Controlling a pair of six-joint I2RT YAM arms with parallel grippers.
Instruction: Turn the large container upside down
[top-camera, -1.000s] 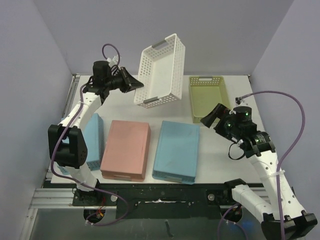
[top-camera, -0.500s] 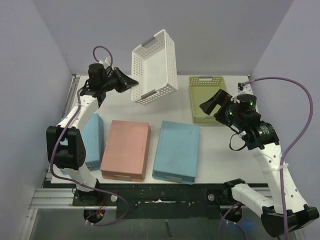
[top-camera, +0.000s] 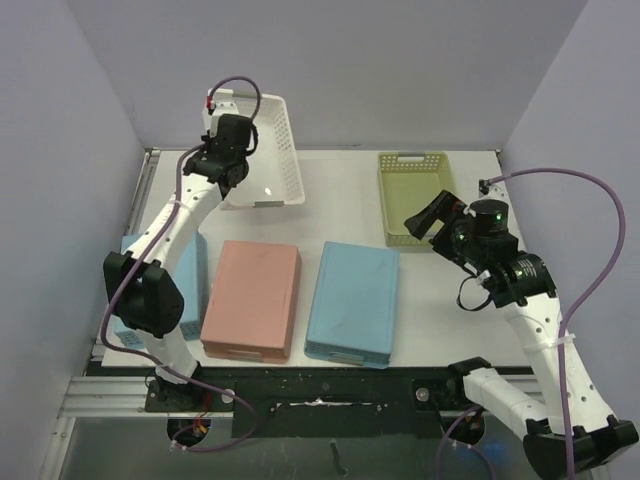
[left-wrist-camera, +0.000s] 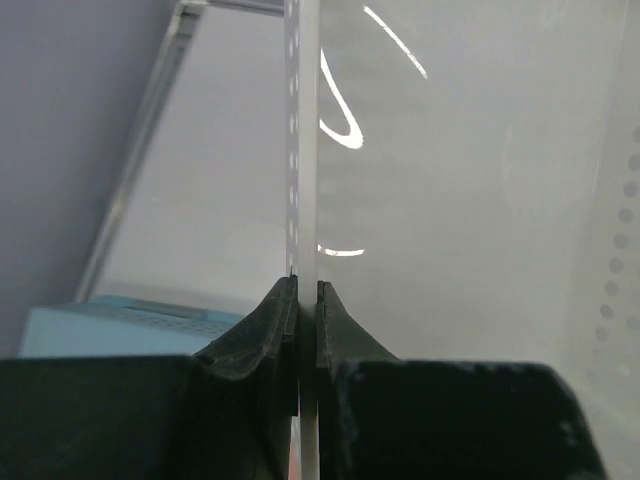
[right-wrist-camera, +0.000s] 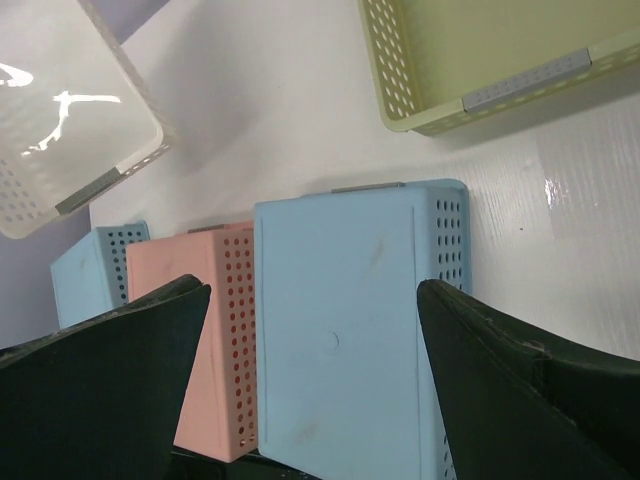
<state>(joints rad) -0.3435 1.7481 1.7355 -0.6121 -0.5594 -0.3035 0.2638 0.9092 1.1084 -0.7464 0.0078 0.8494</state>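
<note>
left gripper (left-wrist-camera: 305, 287) tight on the white basket (top-camera: 272, 160) wall — right gripper (right-wrist-camera: 312, 292) wide apart, empty

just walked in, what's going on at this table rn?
The left gripper is shut on a wall of the large white basket, holding it at the back left of the table. The basket is neither upside down nor set down. The right gripper is open and empty, hovering near the yellow-green basket. A pink container and a blue container lie bottom up nearer the arms.
</note>
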